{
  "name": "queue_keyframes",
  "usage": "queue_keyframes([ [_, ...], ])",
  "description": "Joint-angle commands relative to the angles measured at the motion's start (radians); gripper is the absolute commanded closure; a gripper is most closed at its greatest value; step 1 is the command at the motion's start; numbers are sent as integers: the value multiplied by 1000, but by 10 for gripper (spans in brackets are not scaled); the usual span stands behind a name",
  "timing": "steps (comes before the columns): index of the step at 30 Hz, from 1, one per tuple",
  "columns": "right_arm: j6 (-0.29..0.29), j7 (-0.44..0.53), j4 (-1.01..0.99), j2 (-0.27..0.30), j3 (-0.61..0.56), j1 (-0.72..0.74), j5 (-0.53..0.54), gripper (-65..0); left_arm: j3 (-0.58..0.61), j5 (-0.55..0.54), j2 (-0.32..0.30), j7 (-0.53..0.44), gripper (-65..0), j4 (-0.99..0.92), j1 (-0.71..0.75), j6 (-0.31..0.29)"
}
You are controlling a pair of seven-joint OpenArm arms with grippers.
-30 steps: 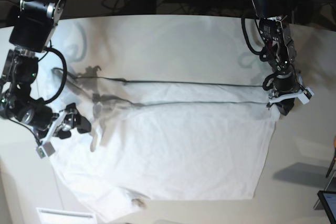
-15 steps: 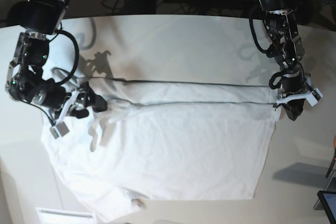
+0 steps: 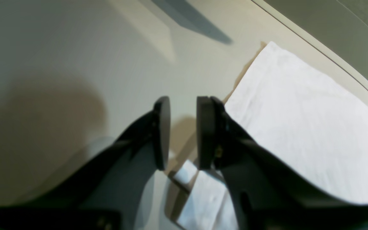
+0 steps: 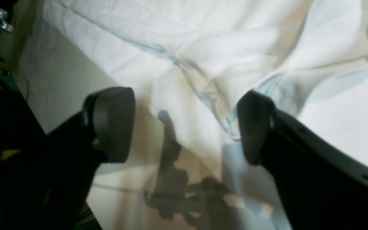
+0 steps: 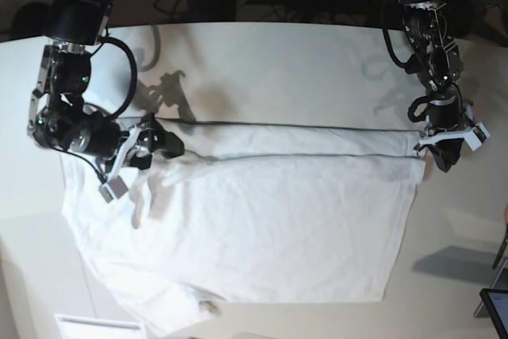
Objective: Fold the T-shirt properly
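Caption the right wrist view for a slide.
Open right pincer poised above a wrinkled fold of the white T-shirt.

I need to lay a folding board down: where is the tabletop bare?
Bare tabletop runs along the far edge, between the two arms and above the T-shirt's folded edge. A narrower strip lies right of the shirt, beyond the left pincer. The near-left side is crowded with cloth, with the right pincer over it.

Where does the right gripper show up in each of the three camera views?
Base: right gripper at left, over the T-shirt.
Right wrist: its two fingers fill the lower frame, open.
Left wrist: not in it.
Shared landmark: the T-shirt's folded upper edge.
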Motion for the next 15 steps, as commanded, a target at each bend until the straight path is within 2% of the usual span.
queue_keyframes([
  [1, 7, 35, 10, 8, -2, 23, 22, -425, -12, -1, -29, -30, -149, 20, 0, -3],
  [5, 7, 43, -41, 8, -2, 38, 22, -299, -30, -1, -27, -30, -149, 20, 2, -3],
  [12, 7, 43, -80, 6, -2, 70, 22, -197, -72, -1, -30, -30, -149, 20, 23, -3],
  [15, 7, 38, -94, 5, -3, 98, 22, -126, -75, -1, -32, -30, -149, 20, 34, -3],
])
